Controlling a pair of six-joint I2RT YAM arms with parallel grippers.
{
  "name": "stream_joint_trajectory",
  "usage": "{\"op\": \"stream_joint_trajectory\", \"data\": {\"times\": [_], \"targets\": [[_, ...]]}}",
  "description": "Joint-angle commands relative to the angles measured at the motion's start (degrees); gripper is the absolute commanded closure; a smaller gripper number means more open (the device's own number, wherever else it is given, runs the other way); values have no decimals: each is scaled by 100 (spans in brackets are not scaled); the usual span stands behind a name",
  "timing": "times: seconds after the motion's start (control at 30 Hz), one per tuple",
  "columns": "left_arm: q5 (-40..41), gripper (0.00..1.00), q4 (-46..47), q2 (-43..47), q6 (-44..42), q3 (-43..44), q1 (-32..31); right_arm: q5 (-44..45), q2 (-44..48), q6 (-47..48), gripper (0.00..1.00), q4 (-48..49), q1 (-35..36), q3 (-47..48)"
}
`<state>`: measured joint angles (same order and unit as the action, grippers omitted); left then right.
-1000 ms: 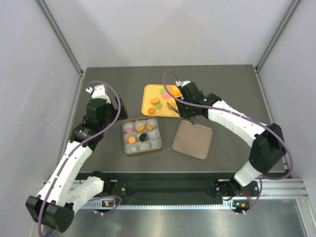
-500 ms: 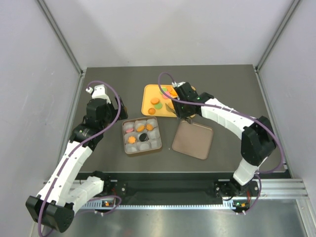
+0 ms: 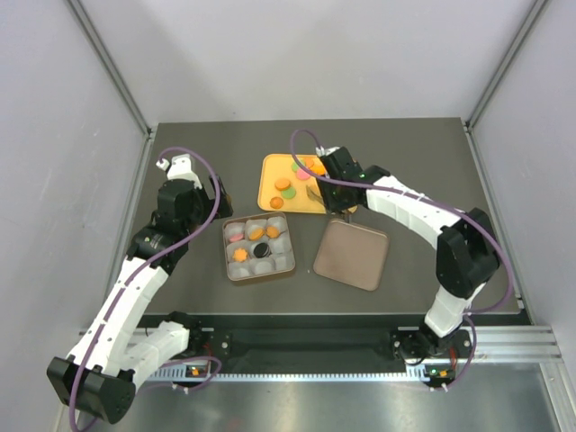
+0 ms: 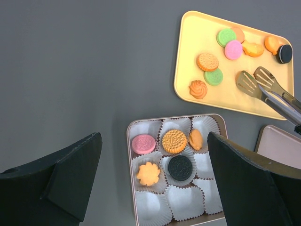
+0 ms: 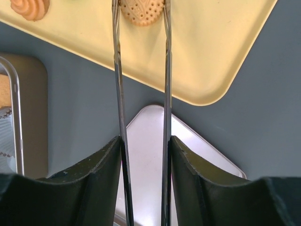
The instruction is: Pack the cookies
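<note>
Roughly nine cookies (image 4: 207,61) loose on yellow tray (image 4: 188,42); five more sit in paper cups (image 4: 186,202) of tin (image 4: 130,197) near tray. Tongs (image 4: 263,87) reach over tray, tips apart. Right gripper (image 5: 143,146) partly closed, clamping tong arms. Lid (image 3: 351,255) lies right of tin. Left gripper (image 4: 153,139) hangs left of tin, jaws spread wide, holding nothing.

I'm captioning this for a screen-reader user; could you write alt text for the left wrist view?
A tin of white paper cups holds five cookies, seen from above between the dark fingers of the open left gripper. Beyond it, a yellow tray carries more cookies, with metal tongs reaching over its right side.
</note>
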<state>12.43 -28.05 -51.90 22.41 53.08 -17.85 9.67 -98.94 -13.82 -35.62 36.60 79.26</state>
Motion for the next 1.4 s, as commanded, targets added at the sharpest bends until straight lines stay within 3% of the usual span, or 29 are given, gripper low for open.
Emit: {"op": "stream_joint_trajectory", "data": {"times": [0.0, 0.4, 0.73, 1.37], "targets": [[-30, 1, 300, 40, 0, -8, 44, -18, -21, 108, 57, 143, -109, 300], [-56, 1, 309, 48, 0, -8, 62, -168, -73, 143, 55, 81, -179, 353], [-56, 1, 318, 75, 0, -17, 62, -167, -65, 161, 68, 38, -180, 379], [-74, 1, 318, 92, 9, -17, 80, -378, 1042, 117, 71, -244, -145, 441]]}}
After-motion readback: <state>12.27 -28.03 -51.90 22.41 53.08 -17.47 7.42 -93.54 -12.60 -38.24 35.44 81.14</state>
